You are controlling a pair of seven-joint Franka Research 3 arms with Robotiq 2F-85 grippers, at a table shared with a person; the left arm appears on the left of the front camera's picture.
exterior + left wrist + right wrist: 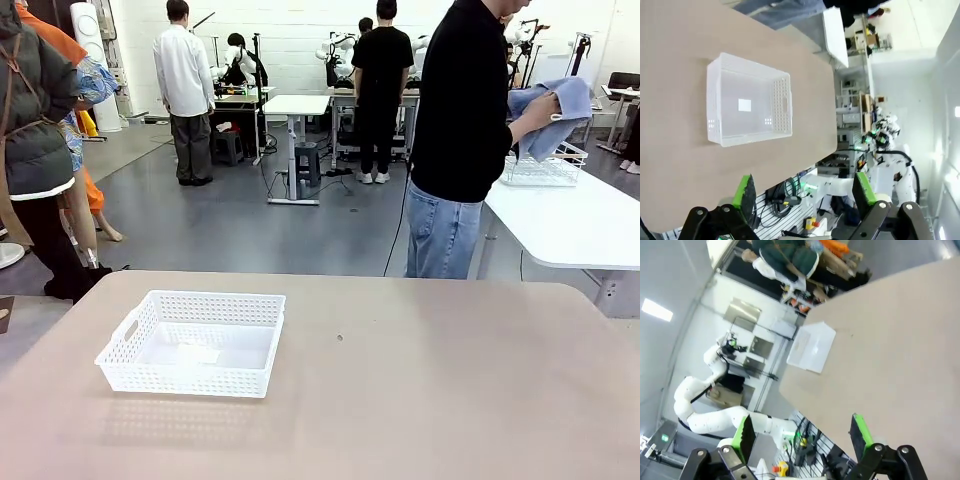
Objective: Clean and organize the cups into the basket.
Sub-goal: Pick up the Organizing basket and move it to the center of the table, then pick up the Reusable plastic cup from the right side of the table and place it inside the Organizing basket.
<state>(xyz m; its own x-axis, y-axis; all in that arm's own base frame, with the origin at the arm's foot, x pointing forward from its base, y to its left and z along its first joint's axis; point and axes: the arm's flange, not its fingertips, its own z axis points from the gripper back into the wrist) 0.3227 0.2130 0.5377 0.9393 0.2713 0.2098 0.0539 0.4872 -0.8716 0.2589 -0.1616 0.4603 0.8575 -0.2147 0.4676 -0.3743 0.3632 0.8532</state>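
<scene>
Currently, front view: the shallow white perforated plastic basket [190, 342] stands empty near the tabletop's left edge. Beyond the far edge, a person handles a blue cloth [560, 110].

Left wrist view: left hand [804, 190] spread apart, holding nothing.

Right wrist view: right hand [802, 431] likewise.

Assessment: no cup placed yet.

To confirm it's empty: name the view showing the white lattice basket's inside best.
Left wrist view: looks nearly straight into the shallow white perforated plastic basket, its whole floor visible. Front view: slanted. Right wrist view: small, far.

Tabletop [420, 390] beige, matte, rounded far corners. White lattice basket [192, 343] sits on left half, upright, white label inside on its floor.
</scene>
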